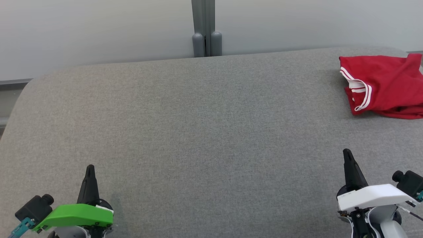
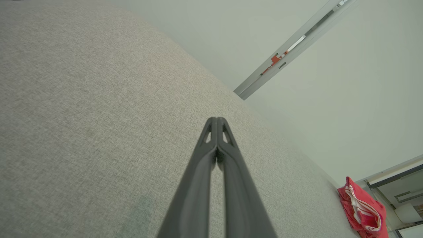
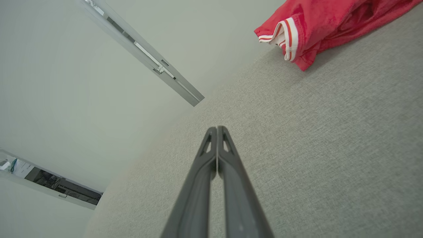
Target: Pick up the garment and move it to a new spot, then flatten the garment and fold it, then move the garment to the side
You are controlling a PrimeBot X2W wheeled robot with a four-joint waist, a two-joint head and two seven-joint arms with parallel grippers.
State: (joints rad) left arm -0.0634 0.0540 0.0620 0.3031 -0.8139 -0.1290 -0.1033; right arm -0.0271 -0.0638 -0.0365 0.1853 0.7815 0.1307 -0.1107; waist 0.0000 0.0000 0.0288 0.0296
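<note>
From my head, the red garment (image 1: pixel 385 86) lies bunched at 2 o'clock near the far right edge of the grey fabric surface (image 1: pixel 205 132), running out of the picture on the right. My left gripper (image 1: pixel 90 169) sits at 7 o'clock and my right gripper (image 1: pixel 347 152) at 4 o'clock, each seen as one dark spike, well apart from the garment.

My wrist cameras settle the grip. The left gripper (image 2: pixel 216 119) has its fingers pressed together with nothing between them, and so does the right gripper (image 3: pixel 217 128). From the right wrist the garment (image 3: pixel 327 23) sits at 1 o'clock, its white-striped hem (image 3: pixel 287 38) turned toward me. From the left wrist it (image 2: pixel 362 211) is small at 4 o'clock by the surface's edge.

Bare grey cloth stretches between my grippers to the rounded far edge, below the grey post (image 1: pixel 206 29) at 12 o'clock.
</note>
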